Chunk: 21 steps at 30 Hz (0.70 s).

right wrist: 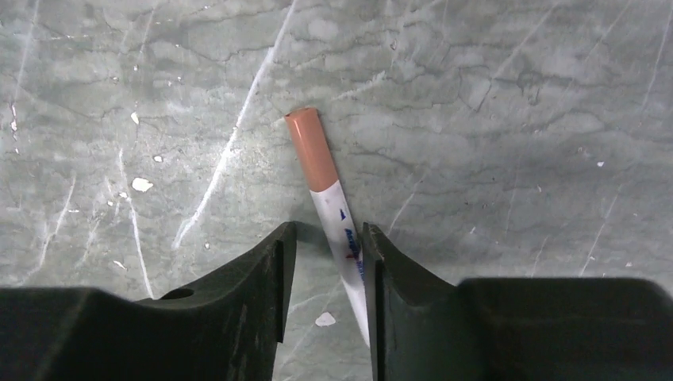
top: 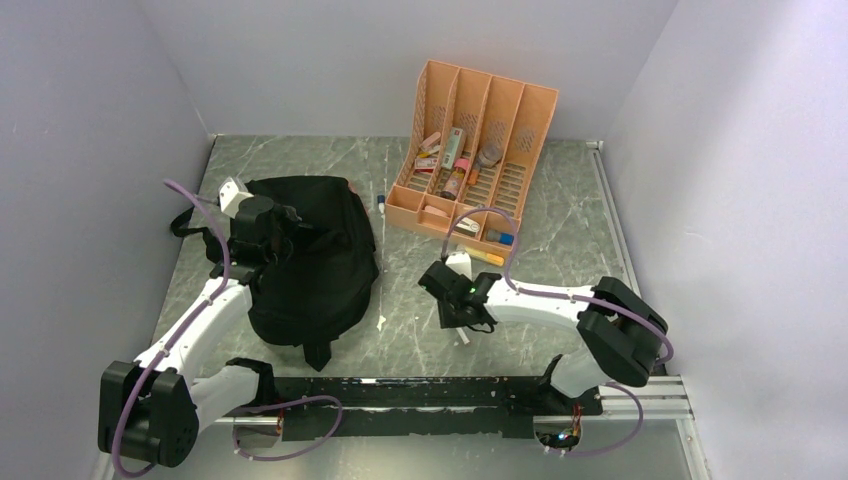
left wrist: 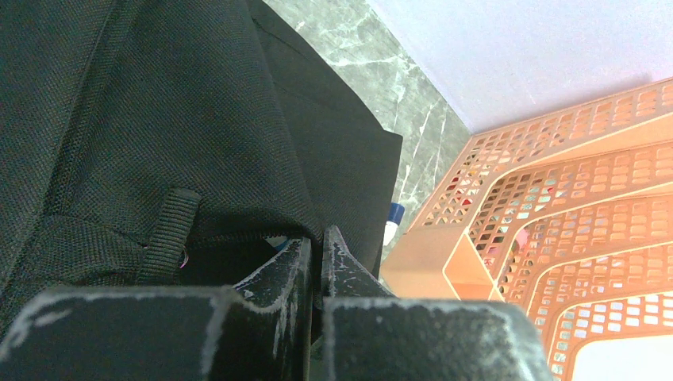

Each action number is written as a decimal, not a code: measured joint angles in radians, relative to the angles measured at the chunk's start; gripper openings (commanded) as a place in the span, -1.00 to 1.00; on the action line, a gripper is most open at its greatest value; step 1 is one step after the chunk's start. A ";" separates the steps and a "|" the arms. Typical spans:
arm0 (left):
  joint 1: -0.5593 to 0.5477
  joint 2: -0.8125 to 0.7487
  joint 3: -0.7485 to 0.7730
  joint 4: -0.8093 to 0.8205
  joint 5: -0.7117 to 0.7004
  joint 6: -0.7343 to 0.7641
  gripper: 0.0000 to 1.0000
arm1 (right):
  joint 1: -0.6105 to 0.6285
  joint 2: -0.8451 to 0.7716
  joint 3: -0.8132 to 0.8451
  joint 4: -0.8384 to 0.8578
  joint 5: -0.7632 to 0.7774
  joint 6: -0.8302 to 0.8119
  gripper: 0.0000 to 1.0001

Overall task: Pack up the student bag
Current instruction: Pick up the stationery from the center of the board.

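Saw the student bag lying flat on the left part of the grey marble-pattern table, close to the left wall. Found the left gripper resting on the bag's upper part, with its fingers brought together at a fabric hem. Could not tell about any cloth caught between them. Noticed a small white stick with blue cap on the table, between the bag and the orange organizer standing at the back with small items in its slots. Found the right gripper low over the table in front of the organizer, jaws apart, set around a white marker with orange cap. Saw this marker lying against one finger only, apart from the other.
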 measured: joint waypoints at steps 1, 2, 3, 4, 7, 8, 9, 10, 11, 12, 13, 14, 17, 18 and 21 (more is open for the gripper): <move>0.000 0.000 0.000 0.000 0.000 0.000 -0.90 | 0.000 -0.004 0.000 -0.016 -0.008 -0.003 -0.35; 0.000 0.000 0.000 0.000 0.000 0.000 -0.90 | 0.000 -0.005 0.000 -0.025 -0.014 -0.002 -0.38; 0.000 0.000 0.000 0.000 0.000 0.000 -0.90 | 0.000 -0.005 0.002 -0.031 -0.021 -0.004 -0.42; 0.000 0.000 0.000 0.000 0.000 0.000 -0.90 | 0.000 -0.005 0.003 -0.035 -0.027 -0.005 -0.49; 0.000 0.000 0.000 0.000 0.000 0.000 -0.90 | 0.000 -0.005 0.004 -0.043 -0.047 -0.013 -0.73; 0.000 0.000 0.000 0.000 0.000 0.000 -0.90 | 0.000 -0.005 0.004 -0.043 -0.051 -0.016 -0.79; 0.000 0.000 0.000 0.000 0.000 0.000 -0.90 | 0.000 -0.005 0.005 -0.044 -0.054 -0.018 -0.83; 0.000 0.000 0.000 0.000 0.000 0.000 -0.90 | 0.000 -0.006 0.005 -0.044 -0.055 -0.022 -0.90; 0.000 0.000 0.000 -0.001 0.000 0.000 -0.90 | 0.000 -0.006 0.005 -0.043 -0.057 -0.029 -0.98; 0.000 0.000 0.000 -0.001 0.000 0.000 -0.90 | 0.000 -0.008 0.005 -0.039 -0.059 -0.036 -1.00; 0.000 0.000 0.000 -0.001 0.000 0.000 -0.90 | 0.000 -0.010 0.004 -0.030 -0.066 -0.045 -1.00; 0.000 0.000 0.000 -0.001 0.001 0.000 -0.90 | 0.000 -0.010 0.003 -0.019 -0.073 -0.055 -1.00; 0.000 0.000 0.000 0.000 0.007 0.001 -0.90 | 0.001 -0.011 0.003 0.037 -0.093 -0.105 -1.00; 0.000 0.000 0.000 0.000 0.010 0.001 -0.90 | 0.002 -0.012 0.008 0.058 -0.100 -0.129 -1.00; 0.000 0.000 0.003 -0.002 0.011 0.004 -0.90 | 0.002 -0.016 0.038 0.133 -0.129 -0.219 -1.00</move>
